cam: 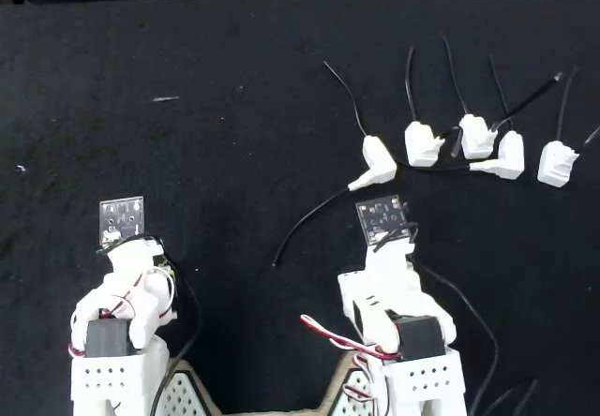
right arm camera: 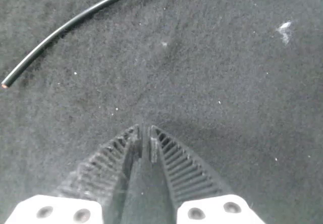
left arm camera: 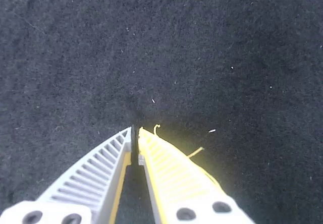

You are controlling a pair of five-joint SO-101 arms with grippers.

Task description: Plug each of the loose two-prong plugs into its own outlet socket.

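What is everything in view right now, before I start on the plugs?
white plug pieces: five, white, in a loose row on the far right part of the table; I cannot tell which are plugs and which are sockets
black cords: black, leading from the pieces; the nearest piece's cord trails back toward the right arm, and its cut end lies to the left of the right hand
table: one, black cloth
left arm: one, white, at the near edge
right arm: one, white, at the near edge beside it
left hand: white and yellow, shut, empty, over bare cloth
right hand: black, shut, empty, over the cloth
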